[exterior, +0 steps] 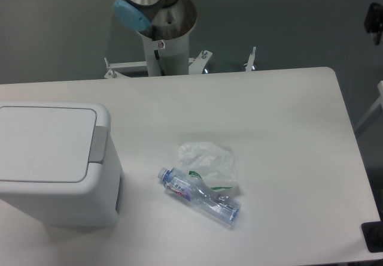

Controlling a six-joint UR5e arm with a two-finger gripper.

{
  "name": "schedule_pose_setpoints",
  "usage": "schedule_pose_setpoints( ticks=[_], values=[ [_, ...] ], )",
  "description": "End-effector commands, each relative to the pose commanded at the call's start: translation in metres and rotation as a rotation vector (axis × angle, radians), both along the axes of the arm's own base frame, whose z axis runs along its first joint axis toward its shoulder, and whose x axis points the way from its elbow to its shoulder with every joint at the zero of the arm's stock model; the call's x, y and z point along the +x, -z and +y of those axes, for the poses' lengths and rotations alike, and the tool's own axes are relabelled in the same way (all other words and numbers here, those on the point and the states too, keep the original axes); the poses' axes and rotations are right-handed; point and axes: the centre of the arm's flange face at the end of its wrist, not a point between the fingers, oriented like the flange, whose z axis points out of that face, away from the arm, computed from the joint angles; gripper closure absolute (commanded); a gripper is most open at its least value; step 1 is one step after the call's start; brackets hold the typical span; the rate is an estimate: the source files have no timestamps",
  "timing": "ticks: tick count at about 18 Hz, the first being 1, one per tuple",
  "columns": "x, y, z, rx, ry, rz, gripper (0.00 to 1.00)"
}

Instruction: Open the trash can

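The trash can (57, 164) stands at the left near side of the white table (287, 134), and its left part is cut by the picture edge. It is a white box with rounded corners. Its flat lid (42, 143) is down and covers the whole top, so what is inside cannot be seen. The grey push tab (99, 144) sits on the right edge of the lid and faces right, toward the middle of the table. The long axis of the can seems to run from left to right, but the cut-off side makes this uncertain.

To the right of the can, apart from it, a clear plastic bottle (200, 196) lies on its side, with its cap end pointing left and a little far. It looks crushed. A thin translucent plastic bag (207, 163) lies crumpled just behind it, touching it.

At the far edge, the arm's base column (160, 23) shows, and a small dark part of the gripper shows at the far right corner. The rest of the gripper is outside the picture, so whether its fingers are apart or together is unknown.
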Motion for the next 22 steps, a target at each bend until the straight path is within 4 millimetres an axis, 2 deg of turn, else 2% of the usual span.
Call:
schedule_pose_setpoints(
  ticks=[4, 12, 13, 16, 20, 22],
  values=[
    [0.002, 0.001, 0.002, 0.024, 0.002, -0.005, 0.0],
    [0.011, -0.008, 0.017, 0.185, -0.128, -0.017, 0.0],
    [0.018, -0.014, 0.024, 0.198, -0.135, -0.012, 0.0],
    [0.032, -0.017, 0.053, 0.219, -0.158, -0.02, 0.0],
    [0.06, -0.018, 0.096, 0.263, -0.26, -0.047, 0.0],
    [0.08, -0.017, 0.133, 0.286, -0.293, -0.068, 0.0]
  ],
)
